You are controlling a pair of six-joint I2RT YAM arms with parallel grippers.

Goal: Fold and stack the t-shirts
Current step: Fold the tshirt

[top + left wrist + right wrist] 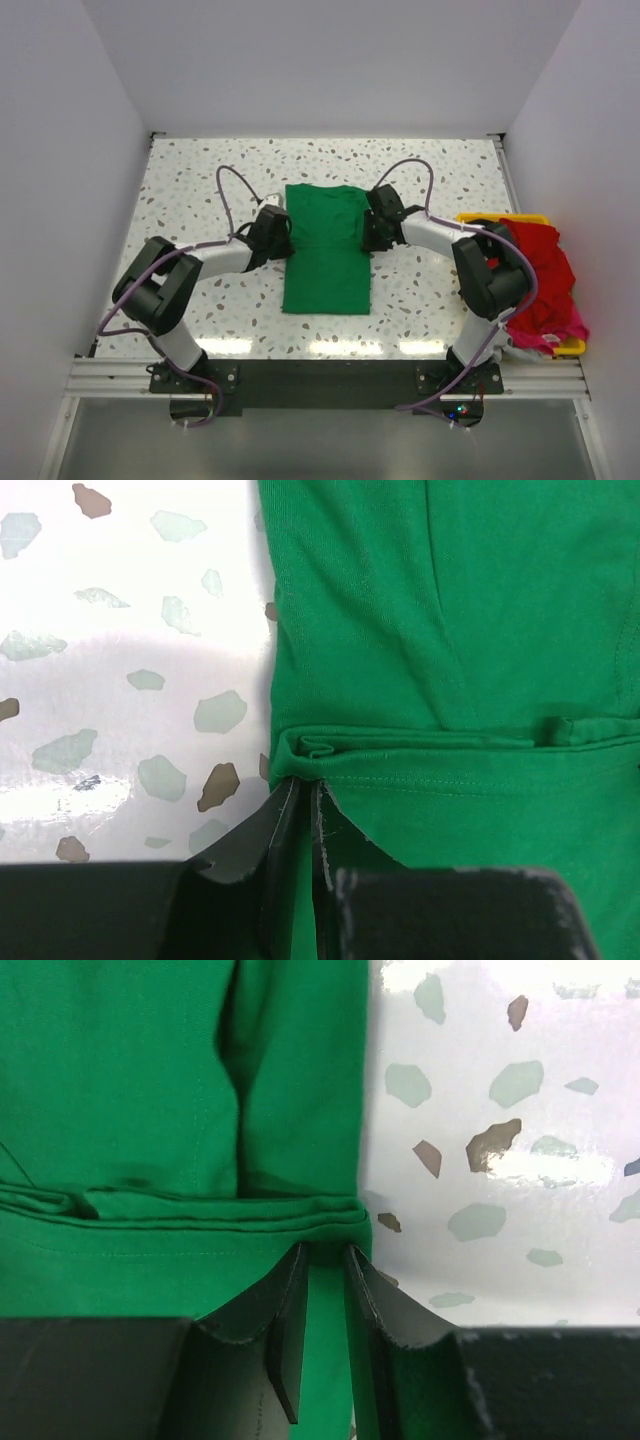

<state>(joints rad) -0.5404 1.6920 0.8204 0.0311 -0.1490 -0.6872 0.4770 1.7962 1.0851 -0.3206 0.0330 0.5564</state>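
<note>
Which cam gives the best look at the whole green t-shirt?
Top external. It shows the whole green t-shirt as a folded rectangle lying flat on the table. The left wrist view shows only one side edge and a fold line in close-up. The right wrist view shows the opposite edge and the same fold. Neither shows the outline.

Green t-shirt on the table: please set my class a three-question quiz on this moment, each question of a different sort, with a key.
1. True or false: the left gripper and the right gripper grip opposite side edges of the green t-shirt.
2. What lies uppermost in the yellow bin? A. a red t-shirt; B. a blue towel; C. a white sock.
3. Short answer: in the wrist views, what is pinched between each gripper's fingers?
Key: 1 true; 2 A; 3 green fabric at the shirt's folded edge.
</note>
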